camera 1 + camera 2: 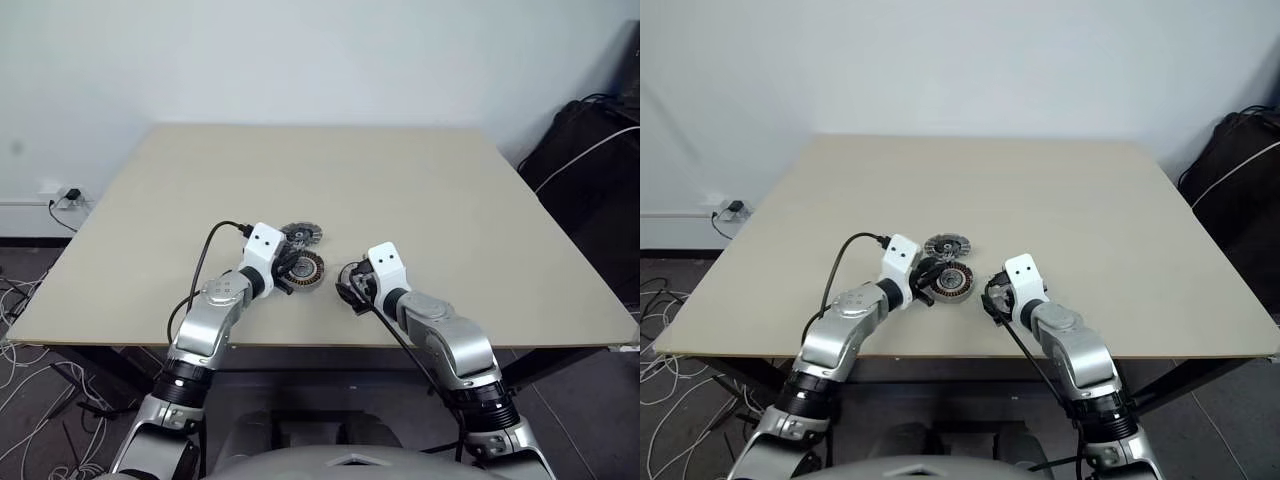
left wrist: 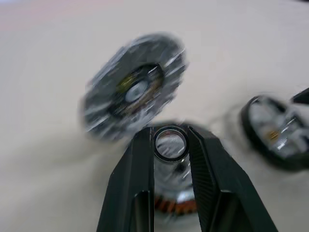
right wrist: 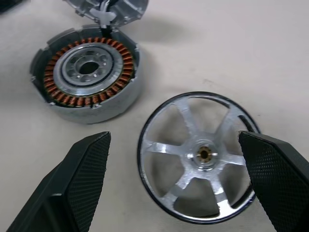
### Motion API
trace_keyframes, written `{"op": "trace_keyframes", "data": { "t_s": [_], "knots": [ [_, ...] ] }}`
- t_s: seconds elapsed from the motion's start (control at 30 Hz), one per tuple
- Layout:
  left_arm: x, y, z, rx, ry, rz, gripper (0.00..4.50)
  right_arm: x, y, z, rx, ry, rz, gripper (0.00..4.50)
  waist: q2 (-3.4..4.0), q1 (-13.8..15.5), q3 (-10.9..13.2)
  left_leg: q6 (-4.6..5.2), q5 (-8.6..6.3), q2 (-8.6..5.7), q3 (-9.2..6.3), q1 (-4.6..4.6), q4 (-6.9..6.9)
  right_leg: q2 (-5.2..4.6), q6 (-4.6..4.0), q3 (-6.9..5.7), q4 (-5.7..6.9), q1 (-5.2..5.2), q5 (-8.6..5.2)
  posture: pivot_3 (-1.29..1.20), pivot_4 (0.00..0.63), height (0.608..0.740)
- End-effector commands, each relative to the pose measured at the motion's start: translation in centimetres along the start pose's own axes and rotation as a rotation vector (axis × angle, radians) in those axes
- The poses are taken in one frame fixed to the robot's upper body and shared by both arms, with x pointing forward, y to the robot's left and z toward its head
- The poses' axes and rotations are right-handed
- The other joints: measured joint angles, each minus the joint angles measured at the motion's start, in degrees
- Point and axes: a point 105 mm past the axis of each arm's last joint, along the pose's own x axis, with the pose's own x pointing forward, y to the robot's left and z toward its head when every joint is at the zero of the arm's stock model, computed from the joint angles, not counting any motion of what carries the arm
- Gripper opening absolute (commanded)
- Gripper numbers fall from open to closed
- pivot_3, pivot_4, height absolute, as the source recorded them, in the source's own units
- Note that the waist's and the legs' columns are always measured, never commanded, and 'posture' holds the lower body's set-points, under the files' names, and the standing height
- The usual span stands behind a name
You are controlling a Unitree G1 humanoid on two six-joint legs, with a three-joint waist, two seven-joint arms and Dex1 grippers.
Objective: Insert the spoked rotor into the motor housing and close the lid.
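The motor housing (image 3: 87, 72), a round metal cup with a ring of copper windings, lies on the table. Just behind it is the lid (image 1: 300, 235), a silver-grey disc that also appears in the left wrist view (image 2: 133, 87). The spoked rotor (image 3: 198, 154) lies flat beside the housing, on its right. My left gripper (image 2: 170, 133) hangs just above the housing, shut on a small metal ring (image 2: 170, 144) at its fingertips. My right gripper (image 3: 171, 140) stands open over the rotor, one finger on each side and clear of its rim.
The beige table (image 1: 400, 180) stretches far behind the parts and to both sides. Its front edge lies close below my arms. Black bags (image 1: 590, 150) stand off the right side. Cables and a wall socket (image 1: 68, 197) are at the left.
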Motion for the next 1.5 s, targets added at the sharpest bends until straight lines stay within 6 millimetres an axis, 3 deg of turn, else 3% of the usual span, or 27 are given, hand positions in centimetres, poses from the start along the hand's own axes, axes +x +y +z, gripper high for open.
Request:
{"op": "trace_keyframes", "data": {
  "t_s": [0.03,0.3,0.63,0.83,0.97,1.07,1.23,1.27,1.33,1.5],
  "knots": [
    [1.2,-0.4,1.2,0.034,-0.03,-0.029,0.67,-0.2,-0.1,1.5,-0.012,-0.058,-0.009,4.5,0.0,0.1,0.0,0.18,0.11,0.0,-0.01,-0.01,0.0,0.03,0.02,-0.03,0.0,0.0,0.01,0.0,0.0,0.74],
    [3.4,-0.3,0.3,0.058,0.024,-0.013,0.67,-0.6,-0.5,1.6,-0.01,-0.073,-0.029,4.5,-0.04,0.3,0.0,0.39,0.22,-0.05,0.04,0.0,0.08,0.09,0.21,-0.13,-0.03,0.04,0.11,0.0,0.0,0.74],
    [4.0,-0.3,-1.5,0.05,0.095,-0.014,0.67,-0.7,-0.6,1.6,-0.009,-0.079,-0.036,4.5,-0.05,0.4,0.0,0.42,0.24,-0.06,0.05,-0.01,0.08,0.03,0.24,-0.11,-0.03,0.03,0.13,0.0,0.0,0.74],
    [3.8,-0.5,-0.3,0.038,0.031,-0.022,2.66,-0.7,-0.7,1.6,-0.007,-0.076,-0.038,4.5,-0.05,0.5,0.0,0.24,0.14,-0.06,0.05,-0.02,0.08,-0.05,0.22,-0.12,-0.03,0.02,0.12,0.0,0.0,0.74],
    [3.2,-0.9,0.9,0.025,-0.027,-0.038,2.66,-0.6,-0.6,1.5,-0.005,-0.072,-0.036,4.5,-0.05,0.4,0.0,0.14,0.08,-0.06,0.04,-0.04,0.08,-0.08,0.21,-0.06,-0.03,0.01,0.12,0.0,0.0,0.74],
    [2.7,-0.9,0.8,0.026,-0.031,-0.033,2.01,-0.6,-0.6,1.3,-0.003,-0.067,-0.032,4.5,-0.05,0.4,0.0,0.14,0.08,-0.06,0.03,-0.03,0.07,-0.09,0.2,0.02,-0.03,0.01,0.12,0.0,0.0,0.74],
    [1.1,-0.8,0.7,0.016,-0.053,-0.012,0.37,-0.5,0.0,1.4,-0.002,-0.066,-0.003,4.5,-0.05,0.3,0.0,0.13,0.08,-0.05,0.04,-0.03,0.07,-0.1,0.15,0.04,-0.03,0.0,0.09,0.0,0.0,0.74],
    [0.6,-0.7,0.7,0.01,-0.062,-0.001,0.04,-0.4,0.2,1.4,-0.002,-0.065,0.003,4.31,-0.04,0.3,0.0,0.13,0.08,-0.05,0.04,-0.03,0.05,-0.11,0.15,0.05,-0.02,0.0,0.09,0.0,0.0,0.74],
    [-0.4,-0.5,0.8,-0.008,-0.085,0.015,0.0,-0.2,0.6,1.6,-0.007,-0.064,0.024,3.89,-0.04,0.1,0.0,0.13,0.07,-0.05,0.04,-0.03,0.04,-0.13,0.12,0.05,-0.02,-0.01,0.07,0.0,0.0,0.74],
    [-3.3,-0.6,0.3,0.015,-0.128,0.06,0.0,1.0,2.7,3.0,-0.059,-0.076,0.107,2.25,-0.01,-0.5,0.0,0.12,0.07,-0.05,0.04,0.0,0.0,-0.17,-0.11,0.09,-0.02,-0.02,-0.05,0.0,0.0,0.74]
  ]
}}
